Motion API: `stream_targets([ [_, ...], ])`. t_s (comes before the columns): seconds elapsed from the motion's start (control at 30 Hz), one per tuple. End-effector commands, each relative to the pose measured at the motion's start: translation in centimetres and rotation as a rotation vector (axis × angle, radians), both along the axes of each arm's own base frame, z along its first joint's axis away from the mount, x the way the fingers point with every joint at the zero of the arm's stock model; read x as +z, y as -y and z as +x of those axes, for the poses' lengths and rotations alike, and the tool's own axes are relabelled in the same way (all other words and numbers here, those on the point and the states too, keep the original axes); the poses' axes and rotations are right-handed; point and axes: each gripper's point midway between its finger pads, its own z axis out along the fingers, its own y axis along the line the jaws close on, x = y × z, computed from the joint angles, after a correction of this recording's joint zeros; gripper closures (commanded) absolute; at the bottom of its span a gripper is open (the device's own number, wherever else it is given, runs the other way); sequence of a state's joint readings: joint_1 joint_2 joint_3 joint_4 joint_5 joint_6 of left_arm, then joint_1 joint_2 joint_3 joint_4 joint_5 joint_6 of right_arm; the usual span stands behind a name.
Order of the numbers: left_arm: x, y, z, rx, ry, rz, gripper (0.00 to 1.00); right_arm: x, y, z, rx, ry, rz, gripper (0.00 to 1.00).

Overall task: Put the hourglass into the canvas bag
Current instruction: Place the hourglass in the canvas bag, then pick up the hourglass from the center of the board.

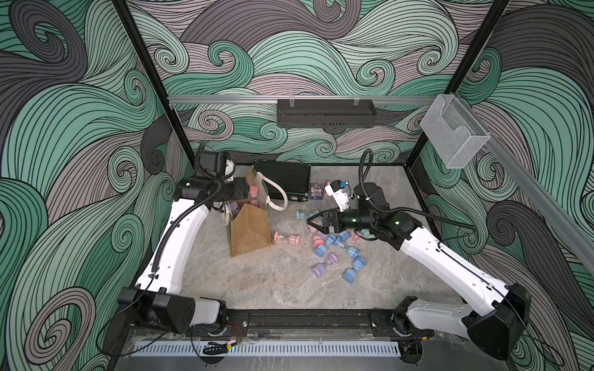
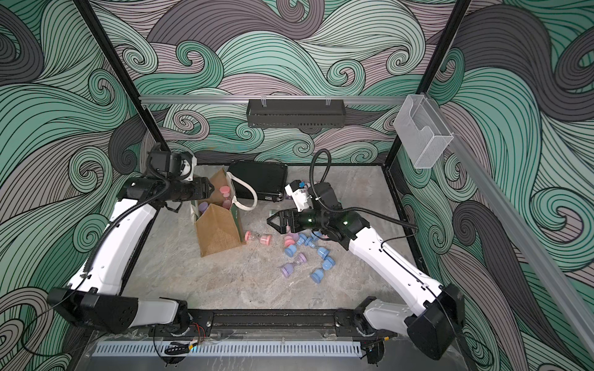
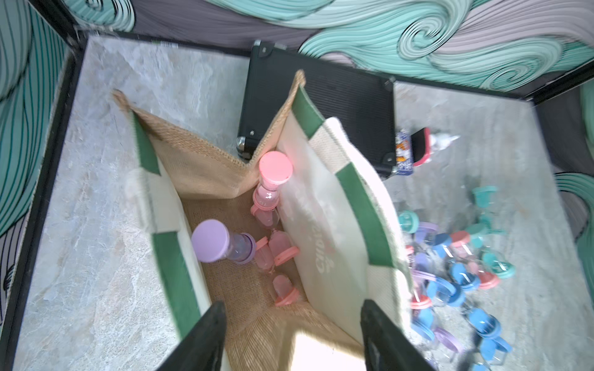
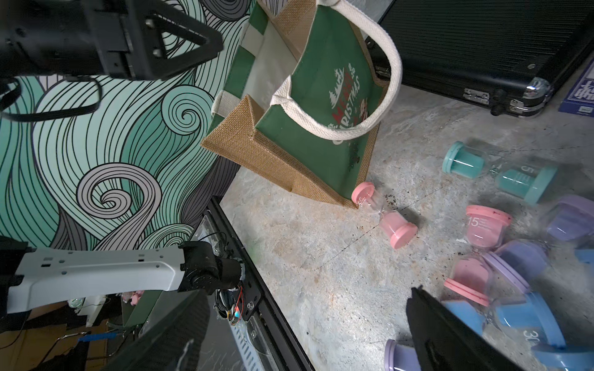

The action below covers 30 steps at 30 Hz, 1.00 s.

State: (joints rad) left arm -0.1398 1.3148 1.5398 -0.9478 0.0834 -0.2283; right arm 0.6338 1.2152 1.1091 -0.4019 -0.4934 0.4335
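The canvas bag (image 1: 249, 234) stands upright and open at the table's left, with green panels (image 4: 321, 96) and cream handles. My left gripper (image 3: 293, 305) hangs over the bag's mouth, open, with nothing between its fingers. Inside the bag a pink hourglass (image 3: 273, 173) stands against the far corner, a purple one (image 3: 218, 241) leans by the wall, and more pink ones lie at the bottom. Another pink hourglass (image 1: 287, 237) lies on the table touching the bag's base. My right gripper (image 1: 313, 221) hovers open and empty above a pile of hourglasses (image 1: 337, 247).
A flat black case (image 1: 283, 180) lies behind the bag, with a small printed box (image 1: 315, 189) beside it. A teal hourglass (image 4: 501, 180) lies near the pile. A black shelf (image 1: 324, 112) hangs on the back rail, and a clear holder (image 1: 453, 131) is at the right.
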Motion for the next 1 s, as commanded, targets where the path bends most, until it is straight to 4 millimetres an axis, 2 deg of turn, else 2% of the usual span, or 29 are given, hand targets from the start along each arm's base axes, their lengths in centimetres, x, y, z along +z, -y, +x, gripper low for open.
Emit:
stream_targets([
  [0.0,2.2,0.9,-0.9,-0.045,0.081,-0.035,0.34,-1.1,1.2,-0.4,-0.011,-0.017,-0.028,0.01],
  [0.1,3.4,1.5,-1.8,-0.076,0.128,-0.052,0.34,-1.7,2.0,-0.5,-0.026,-0.034,-0.037,0.00],
  [0.27,4.6,4.2,-3.1,-0.204,0.192,-0.052,0.33,-3.2,3.2,-0.5,-0.049,-0.064,-0.062,0.00],
  [0.4,4.1,5.9,-3.7,-0.268,0.189,-0.006,0.32,-4.8,4.2,-0.7,-0.062,-0.084,-0.090,0.00],
  [0.53,3.5,8.7,-4.5,-0.374,0.186,0.018,0.31,-6.0,5.1,-0.7,-0.082,-0.113,-0.104,0.00],
  [0.8,0.4,13.9,-5.8,-0.650,0.115,0.099,0.31,-7.4,6.5,-0.7,-0.118,-0.118,-0.117,0.00],
  [0.97,-2.9,16.8,-6.8,-0.826,0.060,0.200,0.31,-8.0,6.8,-0.7,-0.123,-0.115,-0.110,0.00],
])
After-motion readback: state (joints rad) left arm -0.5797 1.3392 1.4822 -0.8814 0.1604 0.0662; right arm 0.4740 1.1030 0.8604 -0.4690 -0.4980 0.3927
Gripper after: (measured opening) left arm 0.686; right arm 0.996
